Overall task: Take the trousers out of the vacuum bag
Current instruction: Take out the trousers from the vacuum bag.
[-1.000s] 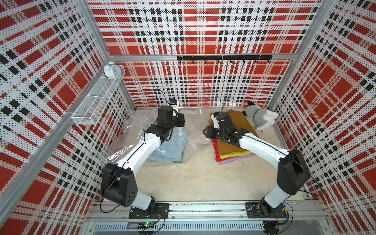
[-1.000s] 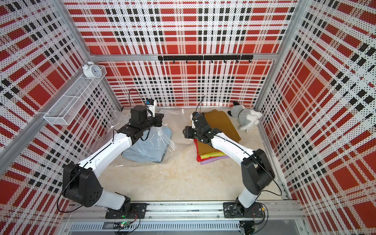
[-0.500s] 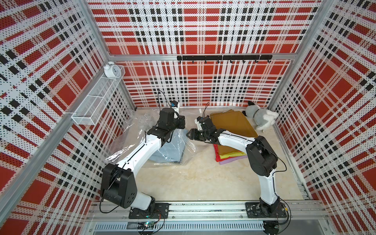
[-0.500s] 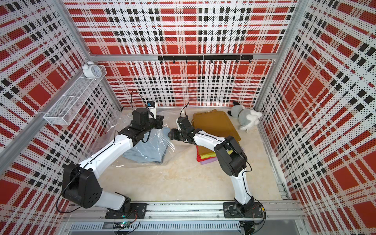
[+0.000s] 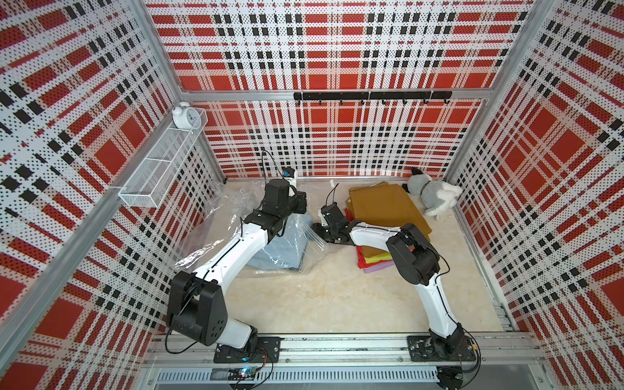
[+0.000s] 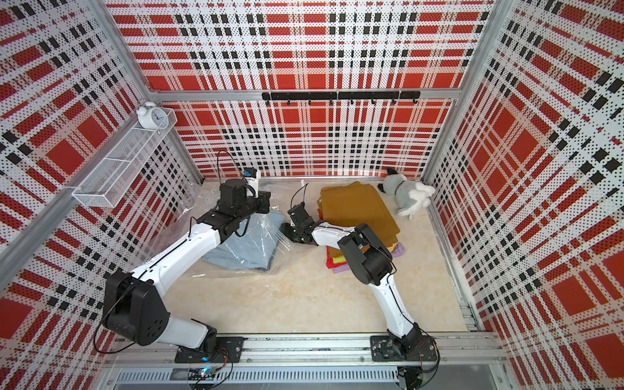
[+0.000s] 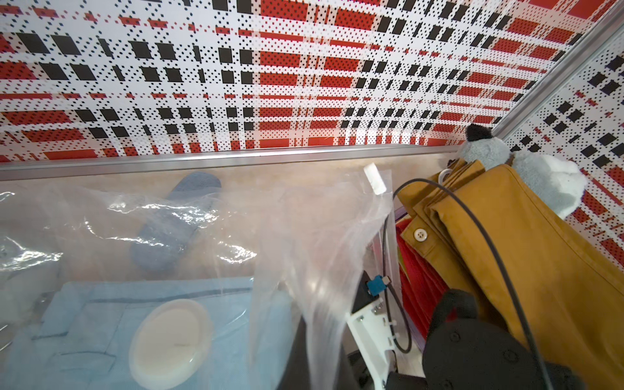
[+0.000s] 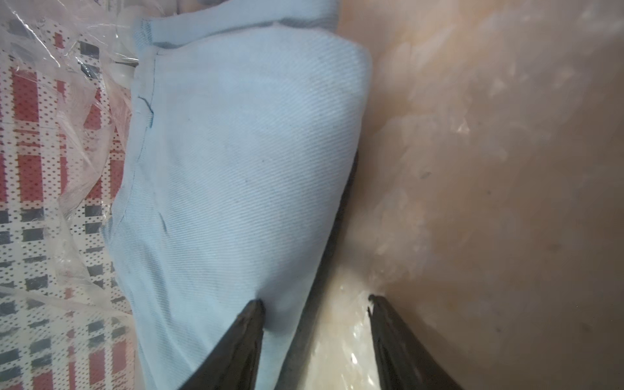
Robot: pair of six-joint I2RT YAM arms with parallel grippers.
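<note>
The vacuum bag (image 5: 209,233) (image 6: 175,229) lies crumpled at the left, its white valve cap (image 7: 170,342) over the light blue trousers (image 5: 287,250) (image 6: 250,246) inside. My left gripper (image 5: 301,203) (image 7: 320,371) is shut on the bag's film at its mouth and holds it up. My right gripper (image 5: 315,228) (image 8: 314,301) is open and low at the mouth, one finger on the blue cloth, the other toward the floor. The mustard brown trousers (image 5: 381,206) (image 6: 354,209) top a red, yellow-green and lilac stack (image 5: 374,261) outside the bag.
A grey-white plush toy (image 5: 432,196) lies in the back right corner beside the stack. A white wire shelf (image 5: 162,169) with an alarm clock (image 5: 184,116) hangs on the left wall. A black hook rail (image 5: 371,96) runs along the back wall.
My right arm has swung left from over the trouser stack to the bag's mouth, and its jaws now reach the light blue trousers. The left arm has hardly moved.
</note>
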